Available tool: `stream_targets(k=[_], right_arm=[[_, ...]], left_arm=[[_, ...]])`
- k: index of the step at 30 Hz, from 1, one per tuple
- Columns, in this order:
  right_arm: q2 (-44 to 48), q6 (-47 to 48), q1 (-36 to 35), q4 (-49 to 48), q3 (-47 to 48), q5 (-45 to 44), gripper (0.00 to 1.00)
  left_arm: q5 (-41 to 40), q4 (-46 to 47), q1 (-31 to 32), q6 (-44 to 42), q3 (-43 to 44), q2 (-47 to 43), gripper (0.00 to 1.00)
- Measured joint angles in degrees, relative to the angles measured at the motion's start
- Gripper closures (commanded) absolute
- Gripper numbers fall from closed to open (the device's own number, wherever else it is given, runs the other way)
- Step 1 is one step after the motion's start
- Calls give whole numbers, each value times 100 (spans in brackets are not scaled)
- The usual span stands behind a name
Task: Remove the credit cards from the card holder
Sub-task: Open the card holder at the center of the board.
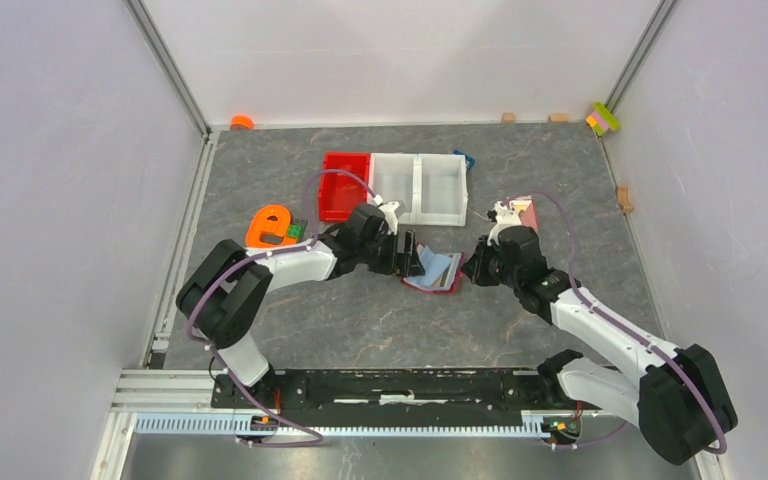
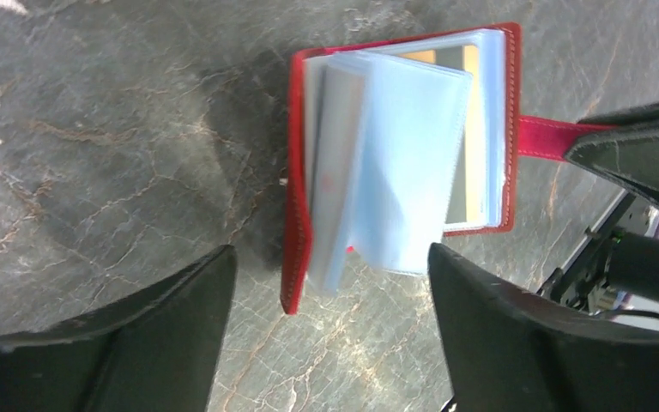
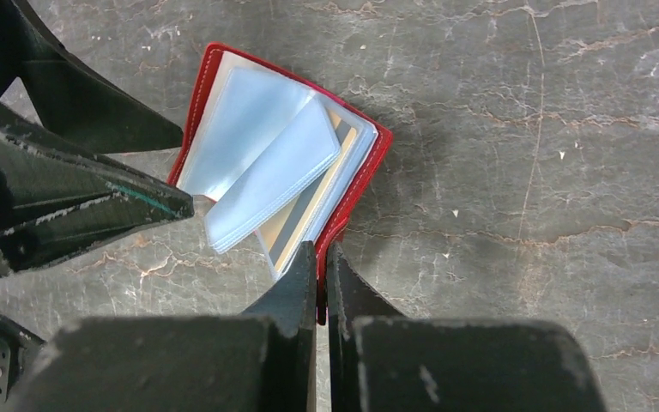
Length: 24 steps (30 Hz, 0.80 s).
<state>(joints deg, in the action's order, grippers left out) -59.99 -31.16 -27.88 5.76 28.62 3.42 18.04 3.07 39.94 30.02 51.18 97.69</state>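
The card holder (image 1: 434,271) lies open at the centre of the worktop (image 1: 380,330), with a tan-orange credit card (image 2: 473,129) in its sleeves. The right gripper (image 3: 322,257) clamps the card holder by its snap tab (image 2: 549,137). The left gripper (image 2: 328,257) is spread wide over it.

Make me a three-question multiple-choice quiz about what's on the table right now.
1. Where is the card holder? A. at the near edge B. on the table between the left end effector and the right end effector C. far left corner
2. Its cover colour? A. blue B. green C. red
3. The right end effector is: A. shut on the tab B. wide open C. holding a loose card
Answers: B, it lies between them; C, red edges frame the clear sleeves; A, its fingers pinch the red tab.
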Motion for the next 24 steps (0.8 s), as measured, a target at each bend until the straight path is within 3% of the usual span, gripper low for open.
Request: stream_targets(k=[1,7,16,24], right_arm=[[-20,52,0,42,44,61,100],[-55,232,2,127,140,310,100],[-146,289,2,142,142,485,100],[-186,299,2,142,142,586,100]], left_arm=[[-4,-4,22,-57,-9,-44,1],[-116,-55,258,-354,24,-247,0],[-1331,-979,962,-968,684,-22,0],[-1869,-1414,1113,-1285,920,269,0]])
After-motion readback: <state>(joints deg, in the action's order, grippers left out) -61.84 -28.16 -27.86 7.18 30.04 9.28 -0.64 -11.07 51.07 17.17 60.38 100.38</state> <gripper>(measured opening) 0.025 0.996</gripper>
